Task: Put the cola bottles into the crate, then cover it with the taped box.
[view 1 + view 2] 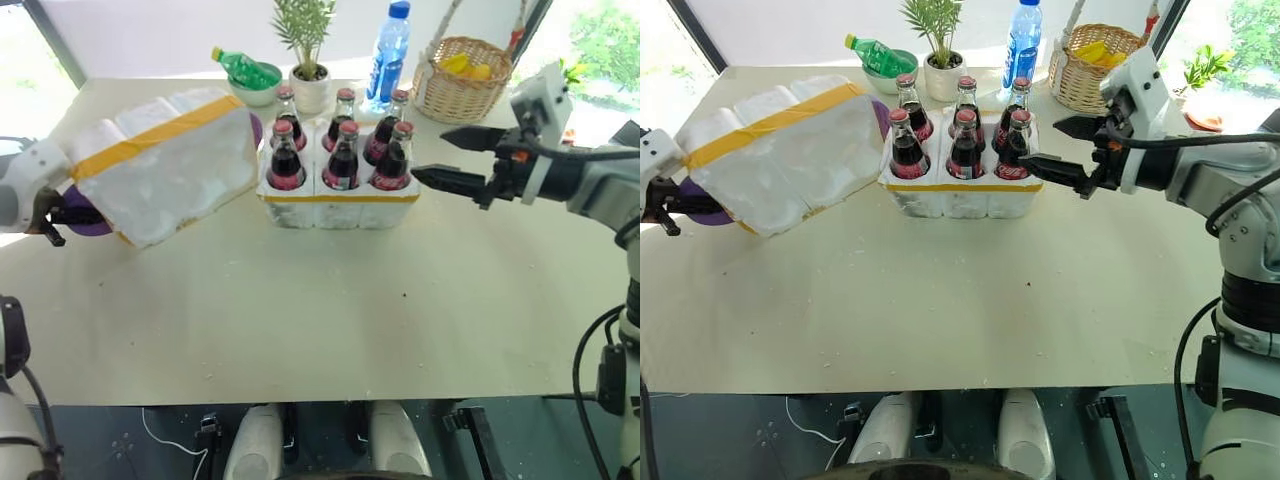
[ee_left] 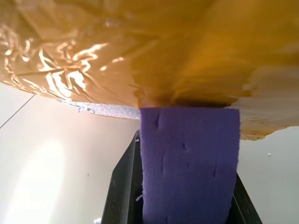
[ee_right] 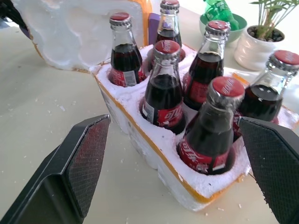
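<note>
Standing in the crate (image 1: pixel 338 205) at mid-table, all six bottles (image 1: pixel 342 160) fill its wells in the left eye view, two rows of three. The box (image 1: pixel 165 165) is just left of the crate, tilted, its near right corner close to or touching the crate's left end. The left gripper (image 1: pixel 62 215) is at the box's low left end, by a purple part (image 1: pixel 92 222). The right gripper (image 1: pixel 455 156) hovers just right of the crate, fingers spread wide, holding nothing. Behind the crate stand a plant (image 1: pixel 309 55), a blue bottle (image 1: pixel 389 55), a green bottle (image 1: pixel 243 68) in a bowl, and a basket (image 1: pixel 462 78).

The right eye view shows the same layout, with the table (image 1: pixel 960 300) bare in front.

In the left wrist view, the black fingers (image 2: pixel 122 186) are closed on the purple part, which runs up to the box's yellow tape (image 2: pixel 140 51); the far finger is mostly hidden, so the hold is probably on both faces.

In the right wrist view, the wide fingers (image 3: pixel 88 154) flank the crate's near corner without touching it.
</note>
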